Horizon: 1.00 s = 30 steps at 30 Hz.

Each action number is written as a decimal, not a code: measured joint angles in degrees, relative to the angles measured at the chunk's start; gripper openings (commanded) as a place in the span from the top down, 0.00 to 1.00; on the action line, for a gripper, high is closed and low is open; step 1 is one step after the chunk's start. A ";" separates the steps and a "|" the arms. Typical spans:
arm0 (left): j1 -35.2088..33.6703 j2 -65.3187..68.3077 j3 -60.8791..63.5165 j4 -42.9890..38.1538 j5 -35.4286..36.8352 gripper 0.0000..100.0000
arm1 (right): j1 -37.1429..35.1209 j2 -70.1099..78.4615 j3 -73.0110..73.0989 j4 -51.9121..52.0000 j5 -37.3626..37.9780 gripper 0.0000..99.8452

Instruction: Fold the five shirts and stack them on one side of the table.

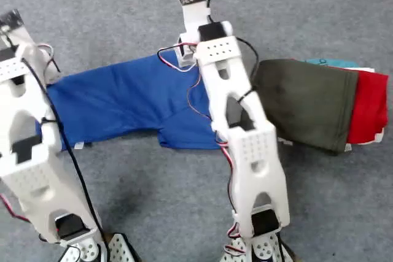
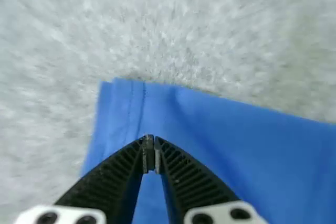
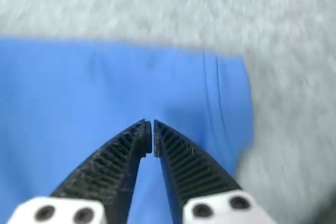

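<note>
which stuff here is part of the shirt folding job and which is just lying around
Job: blue shirt, spread out; olive shirt, folded, lying on red shirt; left end effector and right end effector, both over the blue shirt.
Just there: grey table.

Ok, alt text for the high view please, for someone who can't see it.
A blue shirt lies across the grey table, with the left arm at its left end and the right arm over its right end. To the right sits a stack of folded shirts, an olive shirt atop a red shirt.
</note>
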 measured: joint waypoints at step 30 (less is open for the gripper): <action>3.60 18.11 -57.85 34.37 -9.41 0.97 | 5.01 3.08 -39.47 27.87 20.13 0.99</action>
